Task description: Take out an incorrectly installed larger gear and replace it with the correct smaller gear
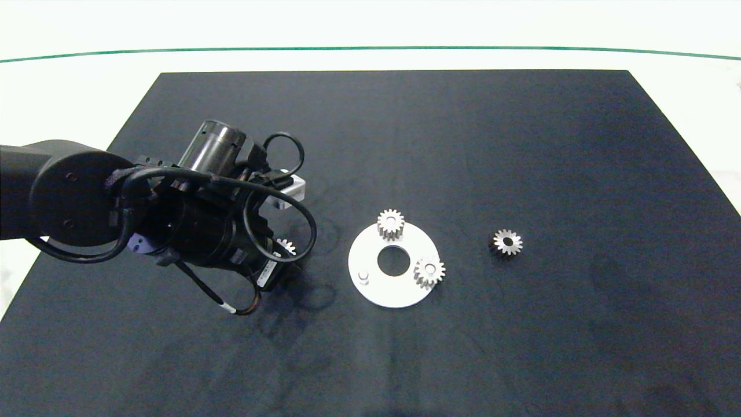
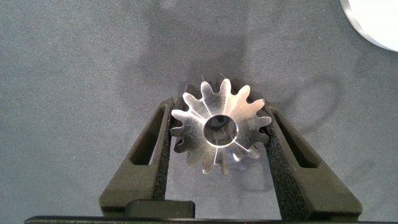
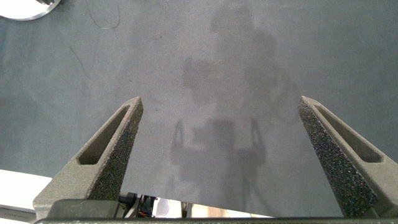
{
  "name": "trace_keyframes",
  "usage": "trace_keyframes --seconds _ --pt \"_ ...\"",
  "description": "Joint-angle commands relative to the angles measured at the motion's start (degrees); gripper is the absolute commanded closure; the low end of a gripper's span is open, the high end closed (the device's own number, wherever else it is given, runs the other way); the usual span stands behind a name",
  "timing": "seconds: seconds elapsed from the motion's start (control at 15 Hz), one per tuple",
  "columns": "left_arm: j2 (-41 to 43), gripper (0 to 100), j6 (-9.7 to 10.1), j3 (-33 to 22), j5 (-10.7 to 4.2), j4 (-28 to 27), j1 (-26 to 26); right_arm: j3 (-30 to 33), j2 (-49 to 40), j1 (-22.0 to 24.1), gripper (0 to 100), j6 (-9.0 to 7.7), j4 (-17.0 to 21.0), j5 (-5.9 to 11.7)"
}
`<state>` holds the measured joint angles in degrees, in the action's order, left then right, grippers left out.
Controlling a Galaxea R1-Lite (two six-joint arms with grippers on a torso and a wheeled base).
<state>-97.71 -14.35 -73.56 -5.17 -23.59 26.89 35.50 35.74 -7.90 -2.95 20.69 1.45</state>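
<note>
Closest in, on the left, sits the bulky dark left arm (image 1: 116, 214) with its looped black cables, reaching in over the black mat (image 1: 521, 145) from the left side. Its left gripper (image 2: 219, 134) points down at the mat, just left of the white disc (image 1: 389, 289), and the two grey fingers (image 2: 149, 155) are clamped against opposite sides of the larger gear (image 2: 217, 127), the shiny one with long pointed teeth and a dark round bore. From above only a sliver of that gear (image 1: 286, 247) peeks out past the wrist, close over the mat and apart from the disc; I cannot tell whether it rests on the mat or hangs just above it. On the disc, which has a big round hole in its middle, a small bare peg (image 1: 363, 276) stands near the left edge with nothing on it. Two stubby-toothed gears sit on the disc as well, one at the near right rim (image 1: 429, 271) and one at the far rim (image 1: 391, 223). Off to the right, well apart from the disc, the smaller gear (image 1: 507, 241) lies by itself on the mat, silver face up with a dark bore. The right gripper (image 3: 230, 152) does not show from above; its own camera shows its fingers (image 3: 106, 162) spread wide over bare mat, holding nothing. Beyond the mat lies the pale tabletop (image 1: 370, 35), crossed by a thin green line.
</note>
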Motion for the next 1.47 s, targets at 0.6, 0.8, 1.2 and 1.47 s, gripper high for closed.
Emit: trace_keyframes --seconds 0.6,0.8,1.2,1.47 --pt "-0.8 0 -0.24 1.7 -0.1 2.1 -1.1 -0.1 -0.1 -0.1 0 0.4 0.1 0.04" --pt "-0.6 0 -0.33 1.7 -0.1 2.1 -1.5 -0.1 -0.1 0.0 0 0.4 0.1 0.04" --pt "9.2 0 -0.15 6.1 -0.02 1.9 -0.9 0.0 0.0 0.0 0 0.4 0.1 0.04" --pt "18.9 0 0.02 11.9 -0.1 1.8 -2.8 0.4 3.4 -0.4 0 0.23 0.0 -0.4"
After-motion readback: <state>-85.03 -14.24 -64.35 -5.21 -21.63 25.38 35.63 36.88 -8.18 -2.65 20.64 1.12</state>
